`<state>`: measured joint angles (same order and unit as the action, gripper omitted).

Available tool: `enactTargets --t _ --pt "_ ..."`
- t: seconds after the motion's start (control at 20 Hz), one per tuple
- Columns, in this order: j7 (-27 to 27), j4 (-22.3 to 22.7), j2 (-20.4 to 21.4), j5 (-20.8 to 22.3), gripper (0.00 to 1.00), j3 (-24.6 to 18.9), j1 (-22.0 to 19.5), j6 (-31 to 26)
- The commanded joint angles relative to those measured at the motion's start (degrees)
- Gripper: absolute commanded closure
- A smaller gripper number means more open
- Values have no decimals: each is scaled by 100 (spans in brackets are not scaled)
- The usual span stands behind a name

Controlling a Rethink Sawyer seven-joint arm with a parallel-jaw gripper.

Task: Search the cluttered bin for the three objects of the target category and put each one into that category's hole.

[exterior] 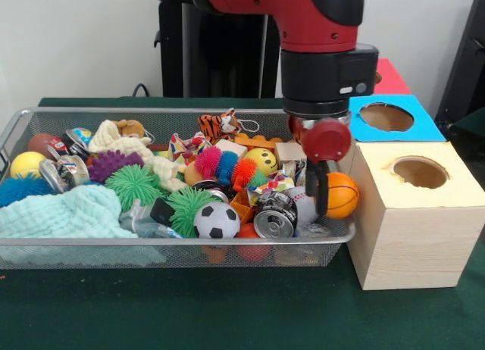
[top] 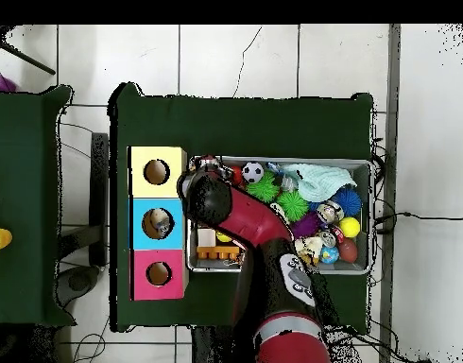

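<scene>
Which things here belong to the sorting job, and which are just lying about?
Job:
- bin
- end effector, low over the bin's end beside the boxes
- wooden box, blue-topped box and red-topped box
- what may be a clear plastic bottle

Lying about:
- soccer ball
- drink can
- green spiky ball
- teal cloth
- orange ball
- tiger toy
</scene>
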<state>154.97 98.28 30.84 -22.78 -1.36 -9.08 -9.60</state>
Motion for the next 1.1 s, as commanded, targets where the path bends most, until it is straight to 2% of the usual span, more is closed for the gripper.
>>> enactTargets --t 0.05,0.15,0.45,0.65,0.75,0.8,0.85,0.95,1.05,1.1 --pt "-498 944 134 615 0 -637 -419 -1112" --pt "-461 1343 579 731 0 -482 -435 -1365" --pt "-406 2350 2093 900 0 -244 -551 -2816" --pt "-379 2805 2896 769 0 -299 -668 -3723" --pt "-412 2989 3230 677 0 -286 -700 -4018" --pt "-367 2967 3308 769 0 -162 -585 -3902" --pt "-309 2864 3252 865 0 -99 -503 -3772" --pt "-370 2575 2760 887 0 -293 -553 -3358" --pt "-357 2081 1803 945 0 -569 -594 -2380" --pt "-286 1856 1472 1000 0 -608 -551 -2071"
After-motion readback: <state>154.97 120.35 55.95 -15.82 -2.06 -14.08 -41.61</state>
